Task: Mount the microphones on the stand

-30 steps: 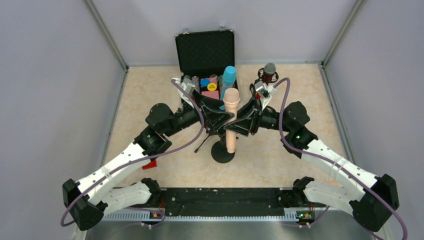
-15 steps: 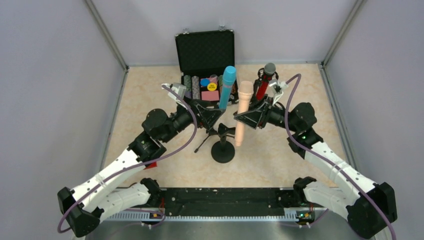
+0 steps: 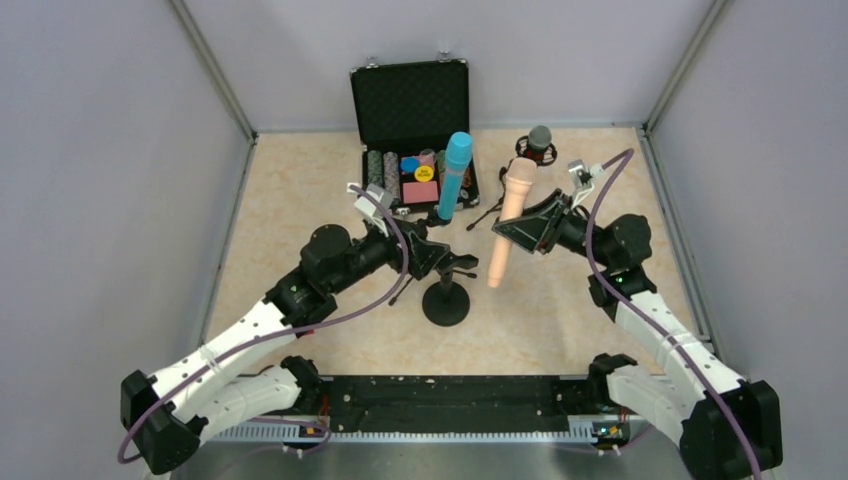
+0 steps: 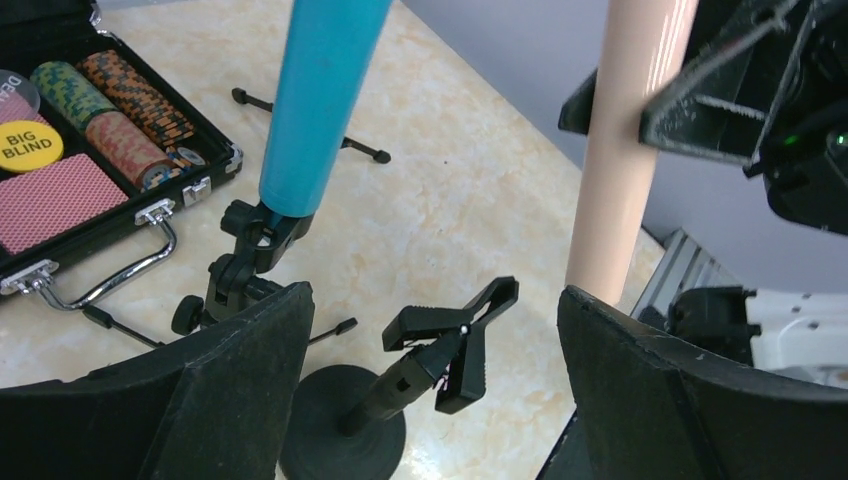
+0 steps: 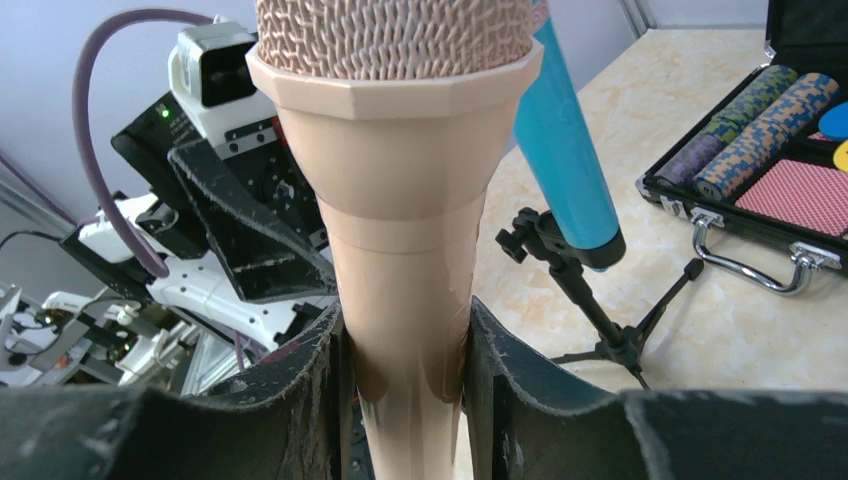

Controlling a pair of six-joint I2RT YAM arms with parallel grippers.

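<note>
Right gripper (image 3: 527, 228) clamps the peach-beige microphone (image 3: 507, 215) mid-body, off the table, right of the round-base stand (image 3: 446, 300). Left gripper (image 3: 440, 258), jaws wide, faces the stand's empty clip (image 4: 455, 335). Behind stand the blue microphone (image 3: 454, 175) on its tripod and the poker-chip case (image 3: 410, 100).

Left wrist view: the blue mic (image 4: 320, 100) and peach mic (image 4: 625, 150) run off the edge at 12 o'clock, heads unseen; the left gripper (image 4: 432, 295) covers the peach mic's foot at 4 o'clock; the stand (image 4: 440, 345) base is cropped at 6 o'clock, the case (image 4: 120, 225) at 10 o'clock; right wrist view: the peach mic's mesh is cropped at 12 o'clock, its lower shaft buried inside the right gripper (image 5: 405, 340); the case is cut at 3 o'clock; gear at 8 o'clock is blurred; top view: of the red mic (image 3: 540, 136) only the grey head shows at 1 o'clock, its body hidden behind the peach mic
</note>
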